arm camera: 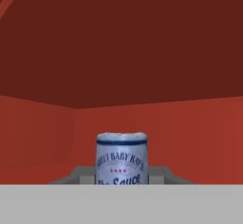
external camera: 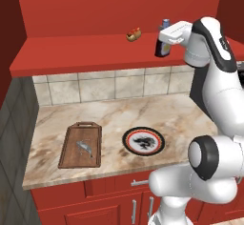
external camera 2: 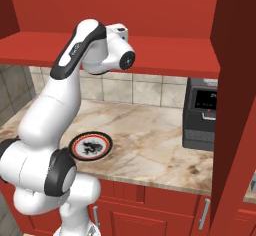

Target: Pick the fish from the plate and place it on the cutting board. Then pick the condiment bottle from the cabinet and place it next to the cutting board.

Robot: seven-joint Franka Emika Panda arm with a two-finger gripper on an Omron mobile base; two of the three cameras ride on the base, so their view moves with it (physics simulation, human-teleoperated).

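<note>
Step two under way: fish (external camera: 85, 148) lies on cutting board (external camera: 81, 145); gripper (external camera: 164, 37) clamped on condiment bottle (external camera: 163, 40) at cabinet (external camera: 71, 52) shelf. Next, prob.: lift clear, carry down beside board.

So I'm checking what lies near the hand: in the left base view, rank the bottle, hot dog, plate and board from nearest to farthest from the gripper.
1. Bottle: on the shelf, in the gripper.
2. Hot dog: on the shelf, to the bottle's left.
3. Plate: on the counter below.
4. Board: on the counter, left of the plate.
</note>
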